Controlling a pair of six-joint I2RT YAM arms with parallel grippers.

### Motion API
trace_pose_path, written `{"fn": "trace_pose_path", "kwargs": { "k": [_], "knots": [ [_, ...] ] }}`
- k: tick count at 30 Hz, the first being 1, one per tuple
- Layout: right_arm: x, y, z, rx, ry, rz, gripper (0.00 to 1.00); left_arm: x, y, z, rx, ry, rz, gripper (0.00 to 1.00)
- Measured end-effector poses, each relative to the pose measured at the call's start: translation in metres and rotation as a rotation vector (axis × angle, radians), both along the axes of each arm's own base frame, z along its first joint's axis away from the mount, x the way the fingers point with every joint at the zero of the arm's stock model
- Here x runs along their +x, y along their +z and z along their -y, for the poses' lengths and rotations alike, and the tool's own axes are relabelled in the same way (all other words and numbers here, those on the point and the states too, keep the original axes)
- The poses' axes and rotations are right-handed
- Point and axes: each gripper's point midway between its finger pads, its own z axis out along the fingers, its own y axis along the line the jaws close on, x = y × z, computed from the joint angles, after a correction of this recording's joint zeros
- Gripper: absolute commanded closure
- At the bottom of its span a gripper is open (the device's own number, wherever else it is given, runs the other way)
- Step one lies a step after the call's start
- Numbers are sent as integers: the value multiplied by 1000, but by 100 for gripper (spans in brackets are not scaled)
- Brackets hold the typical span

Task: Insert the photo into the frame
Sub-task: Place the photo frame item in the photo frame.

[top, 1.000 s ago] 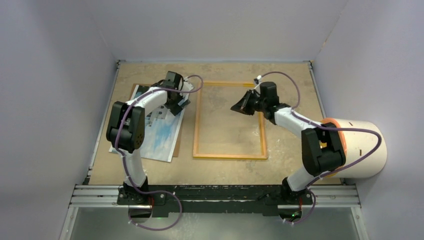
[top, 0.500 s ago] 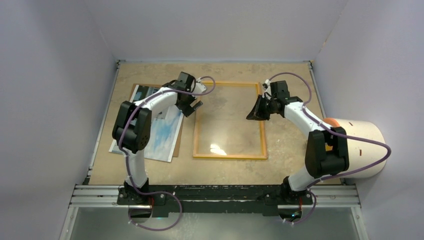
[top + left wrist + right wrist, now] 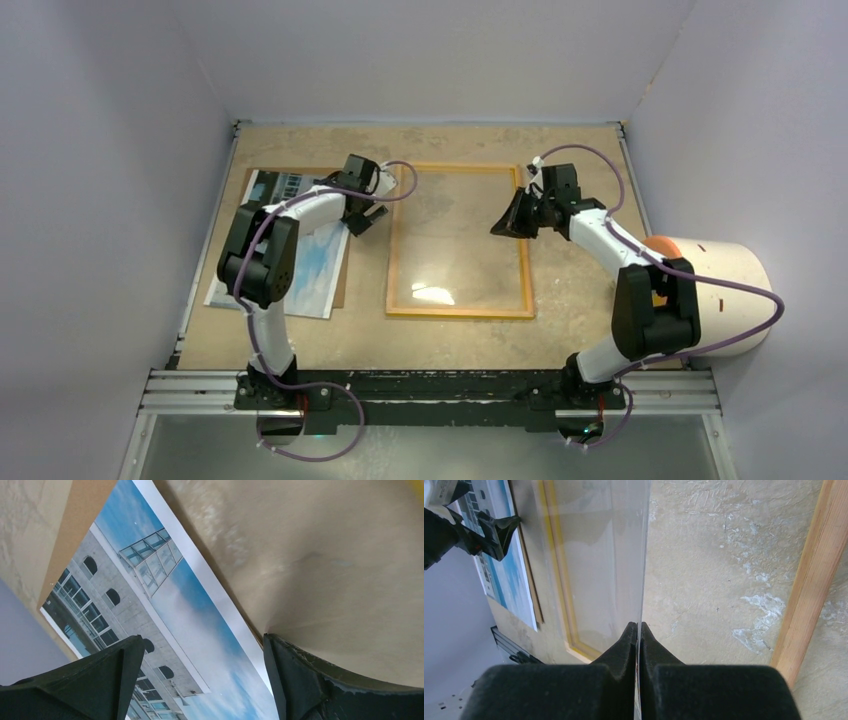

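The photo (image 3: 290,250), a white building under blue sky, lies face up on a brown backing board (image 3: 340,285) at the left of the table. My left gripper (image 3: 362,218) hovers open over the photo's (image 3: 165,595) right edge, its fingers (image 3: 320,680) straddling that edge with nothing between them. The frame (image 3: 459,312) lies flat in the middle. My right gripper (image 3: 505,225) is shut on the edge of a clear pane (image 3: 594,555) tilted above the frame (image 3: 809,580), just inside its right rail.
A white cylinder with an orange band (image 3: 715,290) lies at the right table edge behind the right arm. Grey walls close in the table on three sides. The brown backing board (image 3: 75,525) sticks out past the photo's far side.
The right gripper carried the clear pane rightward to the frame's right rail. The left gripper swung right, then back left, and the photo with its board slid a little left.
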Motion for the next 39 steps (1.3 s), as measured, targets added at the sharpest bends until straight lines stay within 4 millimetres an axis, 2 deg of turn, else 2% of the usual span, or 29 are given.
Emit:
{"fn": "trace_pose_path", "kwargs": {
  "k": [3,6,13,16,19,27,33,39],
  "knots": [
    [0,1,-1,5,-1,1,100,3,1,-16,19,32,2,6],
    [1,4,1,-2,-3,8,100,0,2,-18,1,44,-37,6],
    [17,37,5,-16,-11,123,100,15,17,25,-152,17,-73,7],
    [26,43,5,-21,1,141,100,16,21,38,-189,7,-78,7],
    [34,39,3,-17,25,134,100,13,17,45,-206,-2,-99,7],
    [29,20,-4,5,116,50,100,6,-1,44,-192,8,-153,7],
    [20,16,0,-22,130,8,100,4,-4,45,-198,13,-163,7],
    [19,14,8,-47,112,-8,100,1,-6,47,-205,10,-182,7]
  ]
}}
